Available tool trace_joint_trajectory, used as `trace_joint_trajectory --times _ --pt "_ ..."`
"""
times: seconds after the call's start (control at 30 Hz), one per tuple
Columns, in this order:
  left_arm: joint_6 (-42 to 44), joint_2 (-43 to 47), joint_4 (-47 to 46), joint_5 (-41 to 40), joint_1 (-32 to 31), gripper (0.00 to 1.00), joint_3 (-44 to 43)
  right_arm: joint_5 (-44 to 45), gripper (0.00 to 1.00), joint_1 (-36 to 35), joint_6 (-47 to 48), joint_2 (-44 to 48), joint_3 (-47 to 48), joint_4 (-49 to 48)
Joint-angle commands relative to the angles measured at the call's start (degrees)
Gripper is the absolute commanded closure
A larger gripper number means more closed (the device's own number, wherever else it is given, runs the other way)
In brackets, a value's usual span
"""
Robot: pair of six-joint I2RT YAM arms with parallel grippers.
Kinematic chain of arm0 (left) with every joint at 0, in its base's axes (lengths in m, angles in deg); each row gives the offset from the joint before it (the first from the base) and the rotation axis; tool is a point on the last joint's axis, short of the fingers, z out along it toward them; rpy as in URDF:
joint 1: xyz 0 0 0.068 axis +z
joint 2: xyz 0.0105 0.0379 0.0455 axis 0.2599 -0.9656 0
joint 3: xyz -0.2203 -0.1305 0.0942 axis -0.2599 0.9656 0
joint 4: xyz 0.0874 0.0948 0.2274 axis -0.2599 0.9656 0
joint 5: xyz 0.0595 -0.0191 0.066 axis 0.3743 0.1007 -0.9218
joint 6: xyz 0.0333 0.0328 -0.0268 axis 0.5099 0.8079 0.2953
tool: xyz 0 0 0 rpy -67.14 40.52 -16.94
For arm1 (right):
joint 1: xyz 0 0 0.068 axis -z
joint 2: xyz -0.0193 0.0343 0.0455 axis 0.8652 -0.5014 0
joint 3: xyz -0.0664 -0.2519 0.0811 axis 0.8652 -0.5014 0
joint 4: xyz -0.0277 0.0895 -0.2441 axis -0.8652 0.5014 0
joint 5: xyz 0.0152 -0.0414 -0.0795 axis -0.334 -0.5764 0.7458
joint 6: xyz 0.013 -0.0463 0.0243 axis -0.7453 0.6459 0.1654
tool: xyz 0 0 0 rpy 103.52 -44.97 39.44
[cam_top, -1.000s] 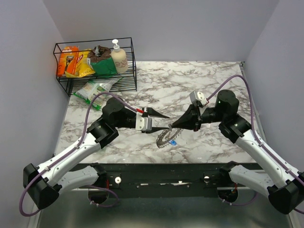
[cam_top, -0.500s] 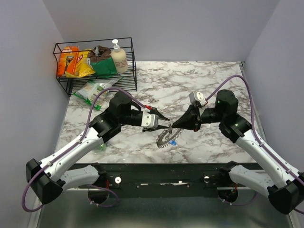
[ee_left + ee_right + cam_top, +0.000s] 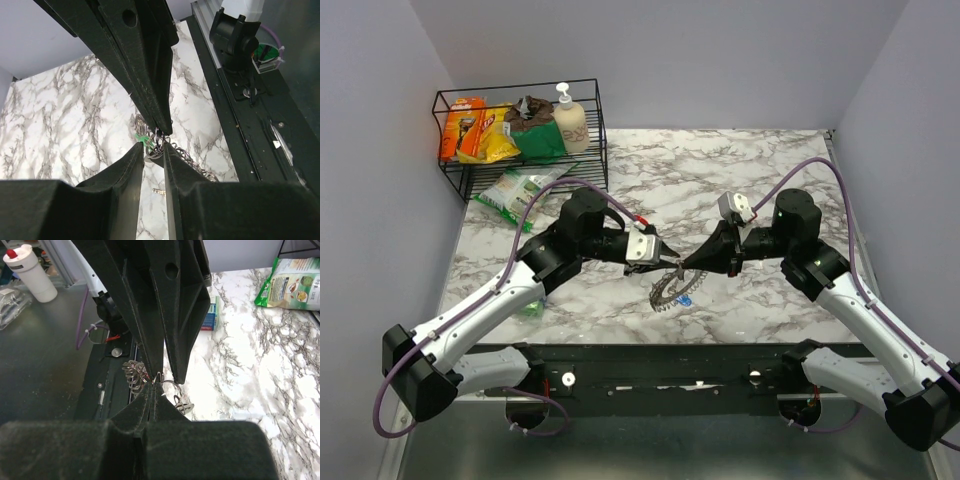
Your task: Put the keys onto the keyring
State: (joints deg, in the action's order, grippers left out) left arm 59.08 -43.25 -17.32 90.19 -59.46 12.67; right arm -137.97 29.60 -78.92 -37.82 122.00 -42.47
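Observation:
The keyring [image 3: 658, 298], a silvery ring with a jagged coiled rim, hangs tilted well above the marble near the front edge. My right gripper [image 3: 684, 265] is shut on a loop of its rim; the right wrist view shows the coils [image 3: 132, 374] and small rings with a key [image 3: 184, 405] beside my shut fingertips [image 3: 154, 386]. My left gripper [image 3: 669, 262] is open, its tips meeting the right gripper's tip. In the left wrist view, ring loops and a green key head [image 3: 141, 137] sit at its jaw gap [image 3: 152, 149]. A small loose key [image 3: 159, 190] lies on the table below.
A black wire basket [image 3: 596, 150] at the back left holds packets and a soap bottle [image 3: 568, 118]. A green snack bag [image 3: 518, 188] lies in front of it. A small green object [image 3: 530, 307] lies under my left arm. The table's black front rail [image 3: 670, 362] is close.
My left arm has swung right and forward until its open jaws reach the ring loops at the right gripper's tip. The right arm has hardly moved, still holding the keyring.

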Motion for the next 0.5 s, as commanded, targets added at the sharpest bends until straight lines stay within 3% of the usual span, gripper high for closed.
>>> trace_joint_trajectory --times 0.0,0.2,0.33,0.47 --pt "0.44 -1.31 2.41 1.07 -0.51 0.72 -2.56 0.73 0.99 -0.19 1.12 1.39 1.14 -0.35" --pt "1.05 -2.37 3.65 1.77 -0.6 0.84 -3.53 0.82 0.99 -0.28 1.21 1.3 1.14 -0.44" --pt "1.23 -2.72 4.09 2.21 -0.69 1.0 -3.88 1.35 0.99 -0.28 1.21 1.03 0.96 -0.35" --pt "1.06 -2.64 3.3 2.12 -0.77 1.0 -3.45 1.88 0.99 -0.28 1.21 1.12 0.87 -0.44"
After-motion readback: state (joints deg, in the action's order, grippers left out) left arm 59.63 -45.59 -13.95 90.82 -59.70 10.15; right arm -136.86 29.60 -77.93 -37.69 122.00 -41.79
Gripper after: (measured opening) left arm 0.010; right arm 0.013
